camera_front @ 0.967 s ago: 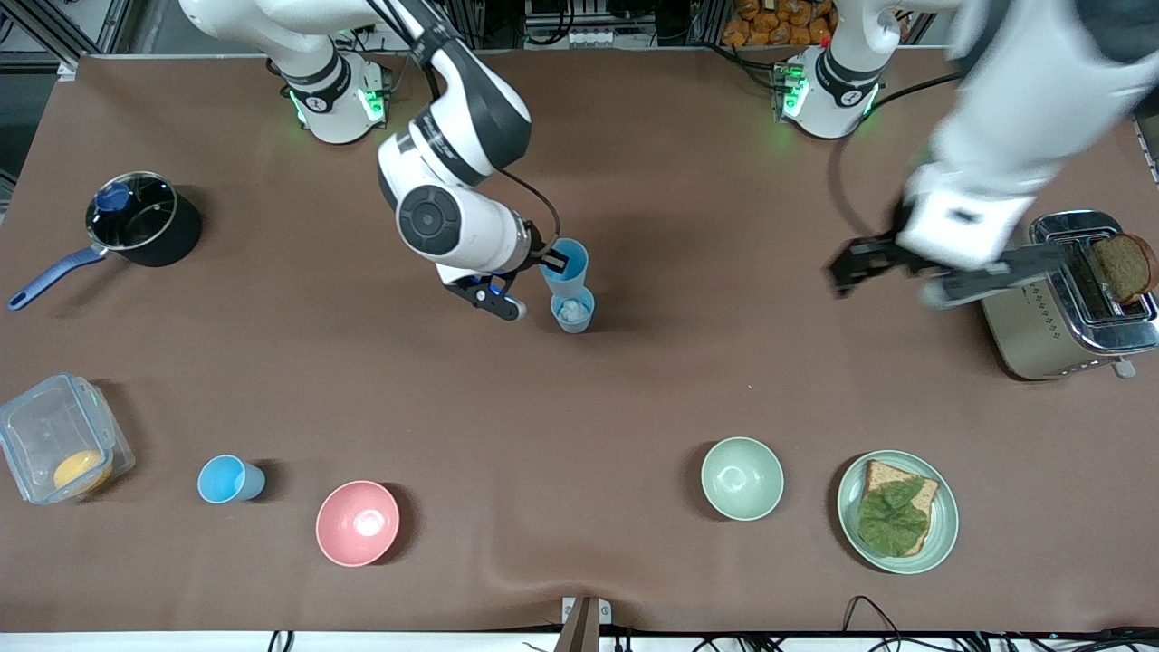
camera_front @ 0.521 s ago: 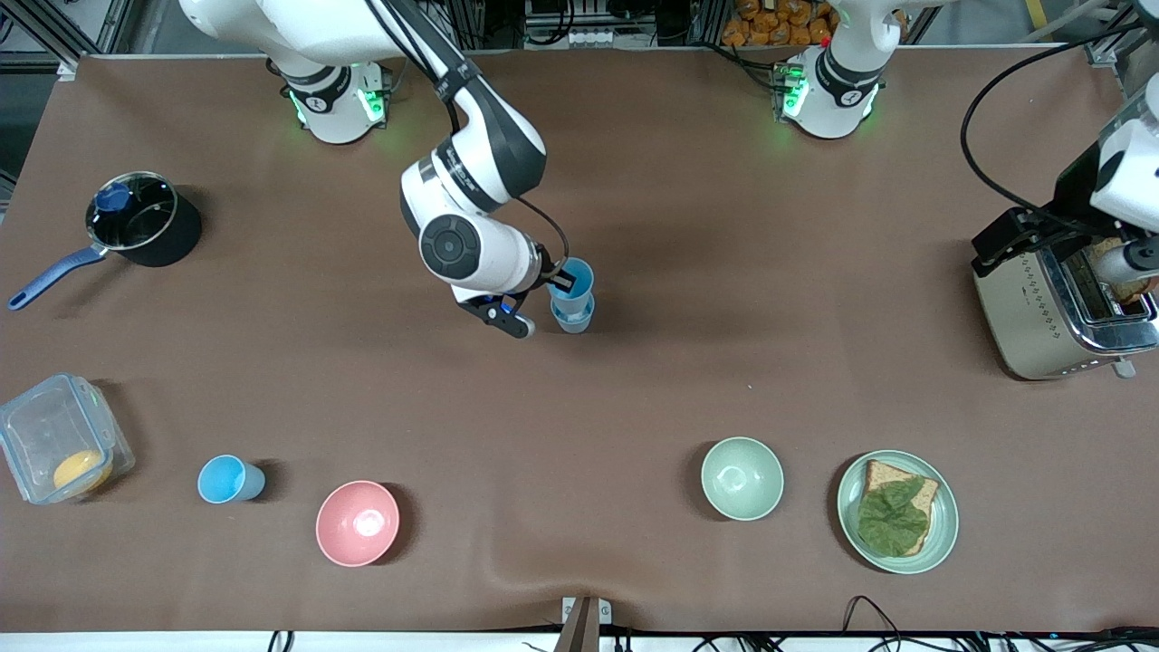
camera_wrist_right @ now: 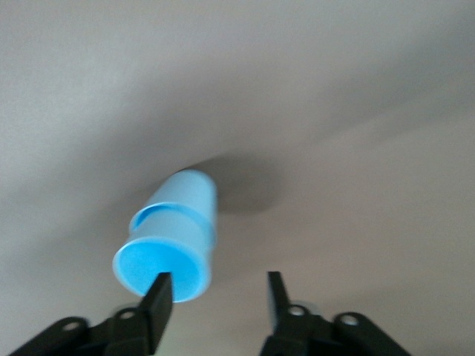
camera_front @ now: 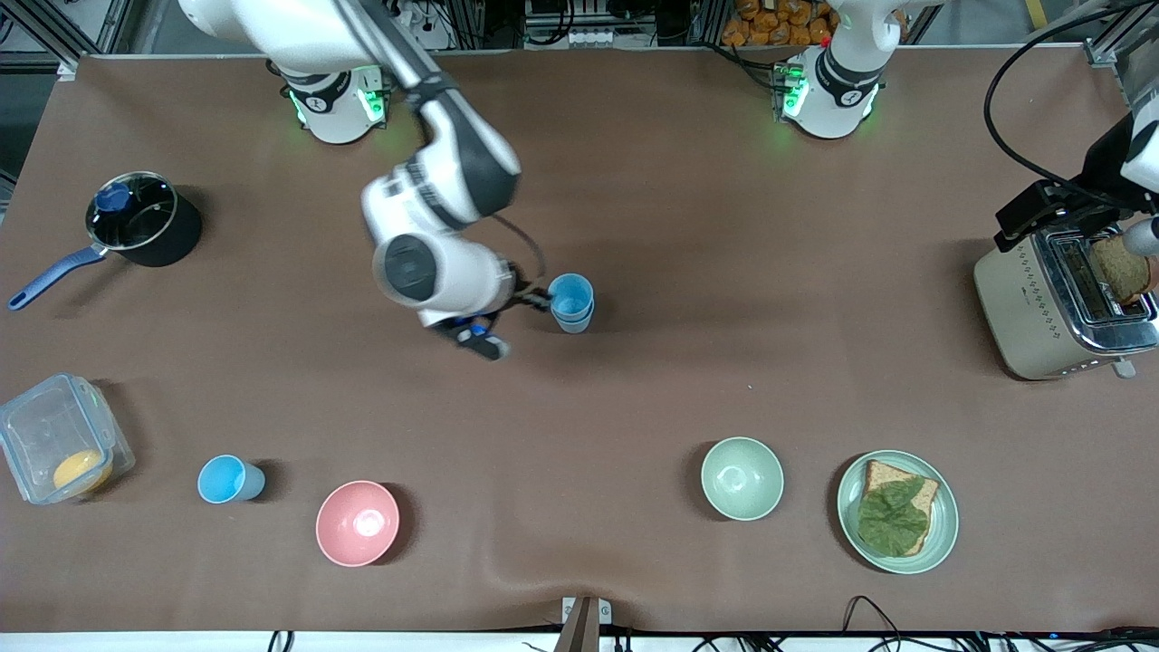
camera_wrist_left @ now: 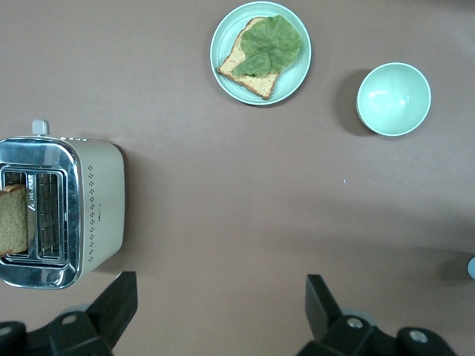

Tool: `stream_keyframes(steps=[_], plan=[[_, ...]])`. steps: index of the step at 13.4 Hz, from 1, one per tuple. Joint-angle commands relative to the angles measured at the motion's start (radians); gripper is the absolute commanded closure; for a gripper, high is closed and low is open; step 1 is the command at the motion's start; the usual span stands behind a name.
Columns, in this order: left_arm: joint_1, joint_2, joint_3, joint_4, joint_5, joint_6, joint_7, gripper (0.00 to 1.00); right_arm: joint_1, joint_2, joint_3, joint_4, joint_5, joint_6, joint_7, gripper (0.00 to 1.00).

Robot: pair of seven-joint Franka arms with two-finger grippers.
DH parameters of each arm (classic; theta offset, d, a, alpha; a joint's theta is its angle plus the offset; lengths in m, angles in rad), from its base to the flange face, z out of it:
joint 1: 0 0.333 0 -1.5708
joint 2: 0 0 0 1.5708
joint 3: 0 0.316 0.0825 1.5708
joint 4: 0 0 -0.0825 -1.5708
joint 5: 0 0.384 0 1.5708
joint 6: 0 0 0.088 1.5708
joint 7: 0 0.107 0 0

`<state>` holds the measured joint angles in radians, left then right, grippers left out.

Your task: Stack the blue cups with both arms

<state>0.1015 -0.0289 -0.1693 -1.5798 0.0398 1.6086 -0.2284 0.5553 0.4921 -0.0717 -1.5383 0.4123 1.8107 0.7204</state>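
Observation:
Two blue cups (camera_front: 572, 303) stand nested, one inside the other, near the table's middle; they also show in the right wrist view (camera_wrist_right: 174, 237). My right gripper (camera_front: 532, 303) is open right beside this stack, toward the right arm's end, holding nothing (camera_wrist_right: 217, 297). One of its fingertips (camera_wrist_right: 159, 293) overlaps the upper cup's mouth in the right wrist view. A third, sky-blue cup (camera_front: 226, 478) stands alone between the pink bowl and the plastic box. My left gripper (camera_wrist_left: 219, 308) is open and empty, high over the table beside the toaster.
A toaster (camera_front: 1059, 303) with a bread slice stands at the left arm's end. A pale green bowl (camera_front: 742, 477), a plate with bread and a leaf (camera_front: 897, 511) and a pink bowl (camera_front: 357, 522) lie nearer the camera. A pot (camera_front: 136, 222) and plastic box (camera_front: 56, 450) sit at the right arm's end.
My right gripper lowered the held cup into the other cup, let go and drew back toward the right arm's end. My left arm swung away to over the toaster.

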Motion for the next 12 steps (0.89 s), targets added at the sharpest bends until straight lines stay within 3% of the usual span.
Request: stream_keyframes(steps=[1,3,6,8,10,12], plan=[[0.021,-0.016,-0.016,-0.016,0.000,-0.007,0.023,0.00,-0.188,-0.098,0.004,-0.028,-0.103,-0.141,-0.238,0.00],[0.017,0.004,-0.016,-0.002,-0.001,-0.013,0.021,0.00,-0.248,-0.154,0.006,-0.032,-0.258,-0.192,-0.312,0.00],[0.010,0.044,-0.012,0.076,0.000,-0.059,0.020,0.00,-0.363,-0.245,0.006,-0.039,-0.287,-0.261,-0.499,0.00],[0.007,0.047,-0.013,0.078,0.000,-0.062,0.020,0.00,-0.444,-0.323,0.004,-0.045,-0.305,-0.283,-0.617,0.00],[-0.022,0.065,-0.006,0.083,0.008,-0.062,0.020,0.00,-0.500,-0.398,0.004,-0.052,-0.377,-0.284,-0.741,0.00],[-0.026,0.073,-0.001,0.096,0.009,-0.062,0.020,0.00,-0.537,-0.449,0.003,-0.060,-0.398,-0.301,-0.759,0.00]])
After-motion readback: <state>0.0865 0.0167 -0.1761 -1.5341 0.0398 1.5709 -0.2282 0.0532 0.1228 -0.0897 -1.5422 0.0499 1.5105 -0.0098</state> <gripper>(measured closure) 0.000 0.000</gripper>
